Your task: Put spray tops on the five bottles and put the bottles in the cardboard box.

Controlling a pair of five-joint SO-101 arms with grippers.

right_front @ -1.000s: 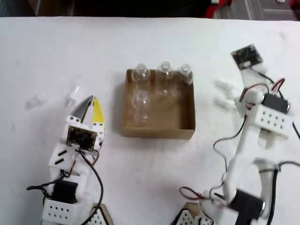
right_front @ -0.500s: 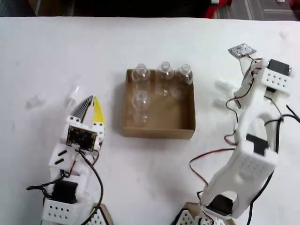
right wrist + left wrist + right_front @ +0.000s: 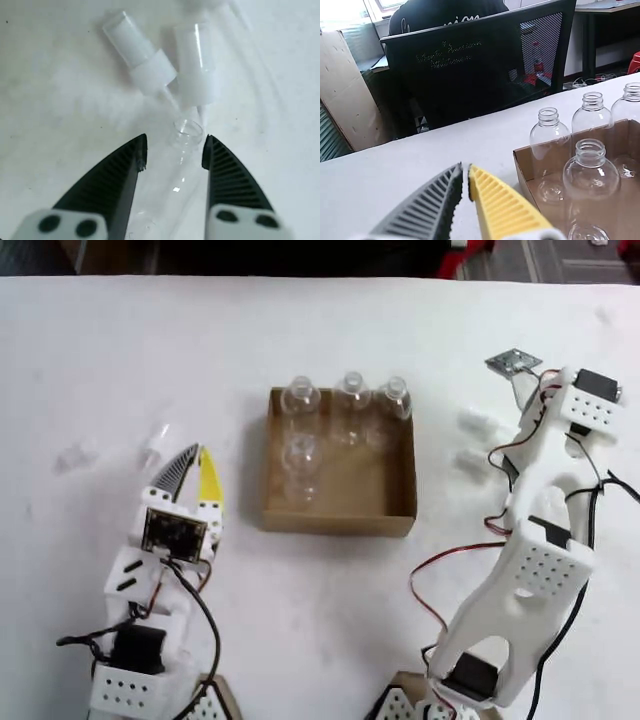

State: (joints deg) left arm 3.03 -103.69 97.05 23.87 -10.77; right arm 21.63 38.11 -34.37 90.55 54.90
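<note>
While beneath box (image 3: 340, 523), white table (image 3: 320, 340); chair (image 3: 470, 65) beyond.

- White surface (image 3: 300, 340), dark strip past its far edge
- Black mesh-back chair (image 3: 470, 65) just behind surface
- Cardboard sheet (image 3: 345, 95) upright beside chair
- Bright window (image 3: 342, 12) in bkgd, daylight coming in
- 2nd desk (image 3: 610, 10) behind chair, cables (image 3: 580, 80) on floor under it
- Grey tiled floor (image 3: 560, 258) at far rt

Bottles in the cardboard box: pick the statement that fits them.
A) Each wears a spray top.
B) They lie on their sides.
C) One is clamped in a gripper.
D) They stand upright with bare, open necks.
D: the bottles stand upright in the cardboard box with open necks, while the white spray tops lie on the table.
</note>
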